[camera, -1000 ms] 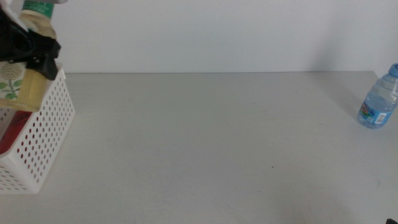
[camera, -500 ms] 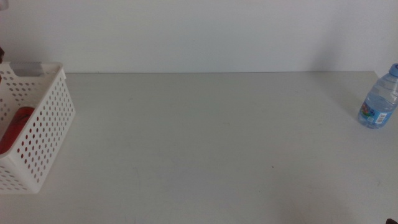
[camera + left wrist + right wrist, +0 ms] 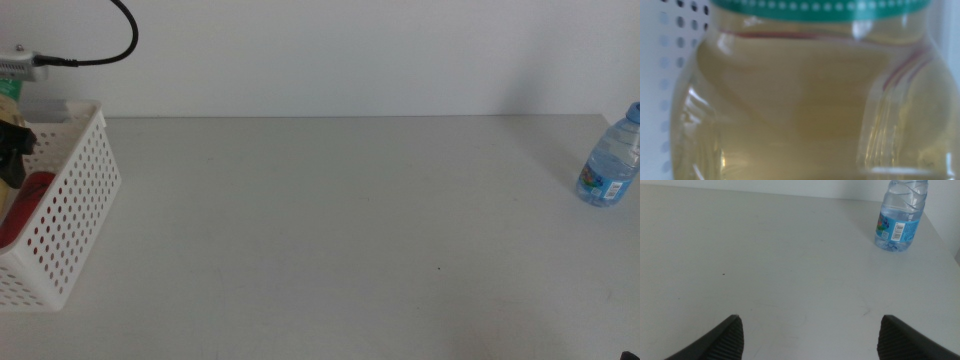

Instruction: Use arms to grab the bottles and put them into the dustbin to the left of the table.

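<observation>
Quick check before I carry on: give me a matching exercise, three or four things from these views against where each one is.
Things:
1. water bottle
2. red can
3. tea bottle
4. right gripper

Places:
A. filling the left wrist view, beside a perforated wall
B. over bare table, jaws wide apart
C. standing at the table's far right edge
D. lying inside the white basket

Pairs: 1-C, 2-D, 3-A, 4-B

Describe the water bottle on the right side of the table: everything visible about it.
The water bottle is small, clear ribbed plastic with a blue cap and a blue printed label with a white barcode patch low on its body. It appears to hold clear liquid. It stands upright near the table's far right corner, touching only the tabletop; the right gripper, open, waits apart from it.
</observation>
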